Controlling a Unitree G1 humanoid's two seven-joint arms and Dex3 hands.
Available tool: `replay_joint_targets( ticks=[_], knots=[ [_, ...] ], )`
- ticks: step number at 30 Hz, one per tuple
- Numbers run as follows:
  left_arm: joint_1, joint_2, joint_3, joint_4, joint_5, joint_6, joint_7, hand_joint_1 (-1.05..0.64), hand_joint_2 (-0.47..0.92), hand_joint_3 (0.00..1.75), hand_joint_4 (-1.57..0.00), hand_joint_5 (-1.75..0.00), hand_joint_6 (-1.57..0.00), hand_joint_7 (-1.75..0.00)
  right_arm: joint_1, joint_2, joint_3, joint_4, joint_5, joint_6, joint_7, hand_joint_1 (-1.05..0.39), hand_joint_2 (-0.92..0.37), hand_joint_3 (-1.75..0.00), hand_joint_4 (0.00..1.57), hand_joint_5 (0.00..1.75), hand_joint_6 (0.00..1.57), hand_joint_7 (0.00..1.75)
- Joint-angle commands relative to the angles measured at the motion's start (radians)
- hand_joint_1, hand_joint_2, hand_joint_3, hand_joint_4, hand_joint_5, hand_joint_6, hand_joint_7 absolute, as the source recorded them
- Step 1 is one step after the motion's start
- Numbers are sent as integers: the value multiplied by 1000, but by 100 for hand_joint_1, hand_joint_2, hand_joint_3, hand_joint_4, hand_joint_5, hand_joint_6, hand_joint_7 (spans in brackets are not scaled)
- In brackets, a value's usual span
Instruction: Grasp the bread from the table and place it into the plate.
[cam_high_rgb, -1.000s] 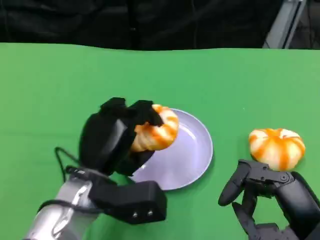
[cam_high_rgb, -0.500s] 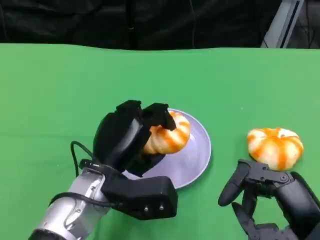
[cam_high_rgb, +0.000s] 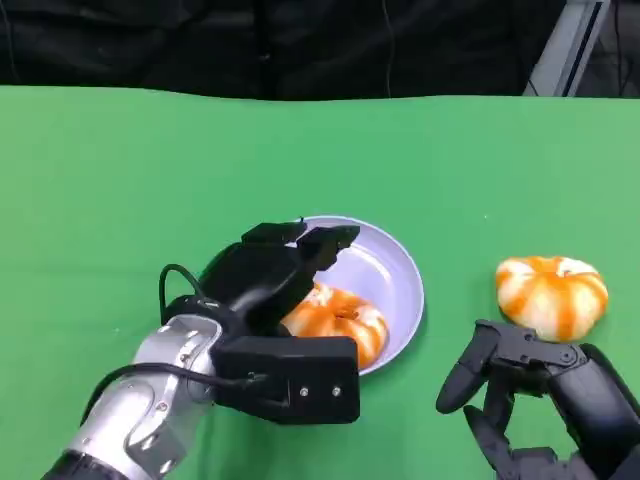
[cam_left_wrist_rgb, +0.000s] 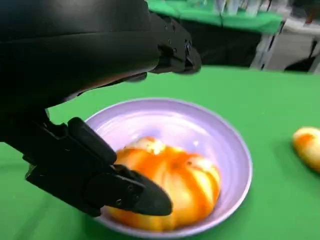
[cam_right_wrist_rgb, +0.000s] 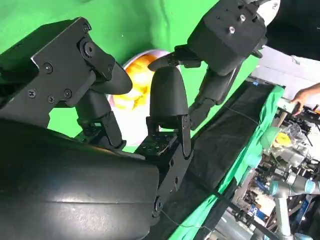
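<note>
At the lower right of the head view the right hand (cam_high_rgb: 540, 410) hovers above the green table (cam_high_rgb: 120, 170), fingers spread and curled down, nothing in them; its lower part is cut off by the frame edge. Just beyond it, apart from the fingertips, a second bun (cam_high_rgb: 552, 293) lies on the cloth, orange and white in stripes.

At the lower left, the left hand (cam_high_rgb: 275, 275) reaches over the near rim of the plate (cam_high_rgb: 400, 285). Its fingers are spread wide above the bread (cam_high_rgb: 335, 318), which lies in the near half of the plate (the wrist view shows it settled against the bowl's floor, a gap between it and the upper fingers). Whether the lower finger in that wrist view touches the bread I cannot tell; it overlaps the near side. The hand grips nothing. The silver forearm and a black box at the wrist hide the plate's near-left rim.

No writing can be read on anything.

Farther back the table ends at a dark curtain, with a grey strut at the upper right corner.
</note>
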Motion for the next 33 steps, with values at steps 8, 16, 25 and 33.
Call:
replay_joint_targets(
  ticks=[8,16,25,33],
  knots=[
    [93,95,74,-214,-112,36,-152,-76,92,33,-3,-1,-7,-3,4,-1,5,-16,-7,16,-3,7,-39,-125,80,167,73,137],
    [289,139,250,-398,-291,-54,-104,-49,92,24,-46,-34,-40,-14,4,-1,7,-10,-7,1,-8,6,-38,-126,81,166,73,137],
    [547,67,426,-403,-529,-351,39,-19,92,28,-75,-94,-94,-31,3,-3,4,-9,-2,1,-7,5,-38,-126,81,166,73,137],
    [707,-44,489,-487,-691,-387,60,0,59,112,-82,-167,-82,-136,-1,-11,-10,-5,12,-3,3,6,-39,-125,82,167,72,137]
  ],
)
